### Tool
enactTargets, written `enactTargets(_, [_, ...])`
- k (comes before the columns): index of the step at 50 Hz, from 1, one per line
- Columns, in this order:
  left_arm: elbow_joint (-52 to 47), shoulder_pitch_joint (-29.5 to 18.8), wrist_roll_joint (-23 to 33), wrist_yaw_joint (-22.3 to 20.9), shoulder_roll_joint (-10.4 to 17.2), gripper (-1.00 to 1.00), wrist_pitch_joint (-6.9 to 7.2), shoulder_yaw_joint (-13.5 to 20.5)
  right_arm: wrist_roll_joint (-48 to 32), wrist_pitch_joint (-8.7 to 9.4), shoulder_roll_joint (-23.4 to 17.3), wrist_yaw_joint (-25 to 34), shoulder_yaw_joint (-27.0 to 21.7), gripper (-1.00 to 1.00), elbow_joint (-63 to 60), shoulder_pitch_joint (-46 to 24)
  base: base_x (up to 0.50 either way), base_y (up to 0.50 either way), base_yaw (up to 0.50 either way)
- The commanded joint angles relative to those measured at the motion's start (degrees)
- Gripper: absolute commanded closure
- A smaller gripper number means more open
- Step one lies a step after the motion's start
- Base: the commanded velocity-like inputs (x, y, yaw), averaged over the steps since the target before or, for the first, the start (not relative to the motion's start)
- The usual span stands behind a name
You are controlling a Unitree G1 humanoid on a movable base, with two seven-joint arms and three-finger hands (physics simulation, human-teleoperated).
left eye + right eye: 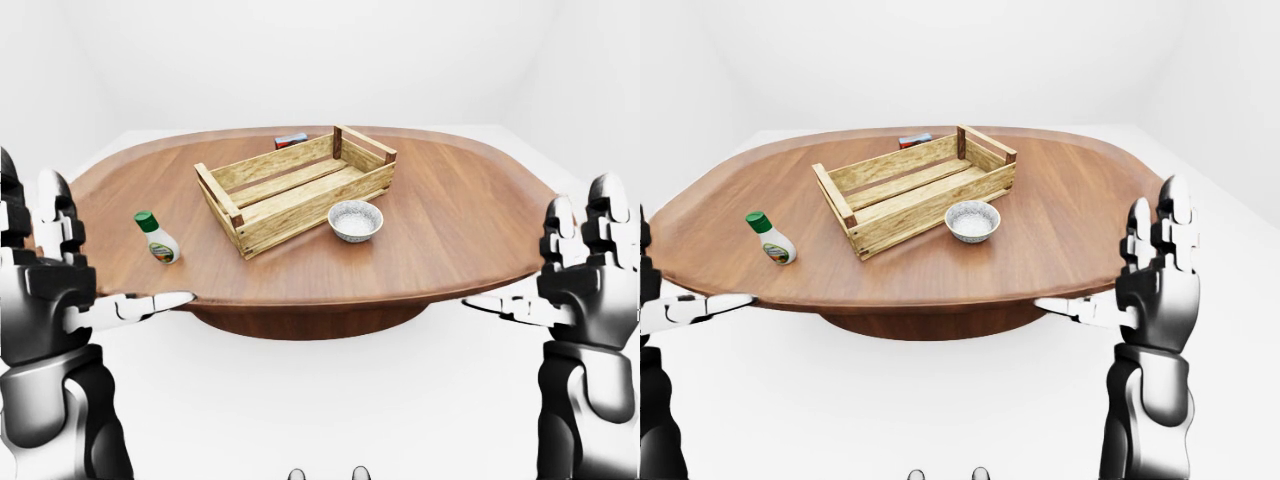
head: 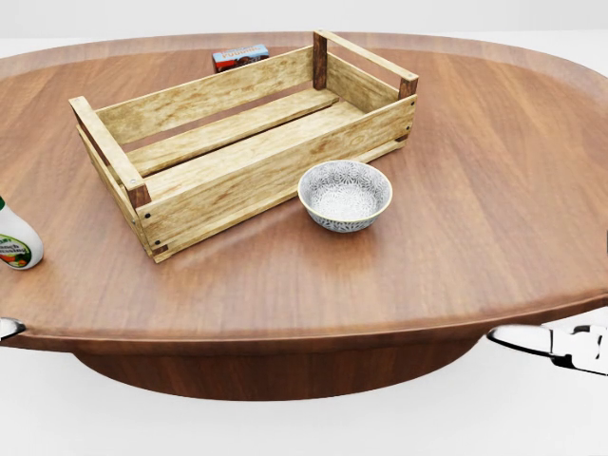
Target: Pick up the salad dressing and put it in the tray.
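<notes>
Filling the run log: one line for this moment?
salad dressing: upright on table, ungrasped | tray: empty | left robot hand: open | right robot hand: open

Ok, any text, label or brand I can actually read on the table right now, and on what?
Salad dressing bottle: it has a printed label, but the lettering is too small and blurred to read.
Small red and blue box beyond the wooden tray: print too small to read.
Bowl: pattern only, no text.

No text can be read. A label is carried by the white, green-capped salad dressing bottle (image 1: 157, 238), but its print is too small. Print on the small red-and-blue box (image 2: 240, 56) is likewise blurred.
</notes>
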Motion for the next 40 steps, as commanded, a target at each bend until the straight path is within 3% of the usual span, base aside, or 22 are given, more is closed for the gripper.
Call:
enactTargets(1, [-2.3, -1.7, -5.0, 0.3, 4.9, -1.0, 0.0, 9.7, 5.1, 0.0, -1.9, 0.0, -10.9, -1.0, -6.5, 0.1, 0.0, 0.0, 0.0])
enactTargets(7, [-0.9, -1.9, -6.9, 0.6, 6.9, -1.0, 0.0, 12.7, -0.2, 0.0, -2.7, 0.4, -9.4, -1.0, -7.3, 0.3, 0.0, 0.0, 0.0])
enactTargets(12, [-0.3, -1.8, -7.5, 0.7, 7.8, -1.0, 0.0, 13.9, -4.4, 0.0, -2.1, 1.1, -7.6, -1.0, -6.4, -0.1, 0.0, 0.5, 0.0])
enactTargets(26, [0.4, -1.5, -6.9, 0.7, 7.6, -1.0, 0.0, 13.6, -11.4, 0.0, -1.6, 1.6, -4.7, -1.0, -3.7, -0.6, 0.0, 0.5, 0.0])
enactTargets(40, [0.6, -1.3, -6.6, 0.5, 7.4, -1.0, 0.0, 13.2, -12.6, 0.0, -1.3, 3.3, -3.5, -1.0, -3.6, -0.4, 0.1, 0.5, 0.0])
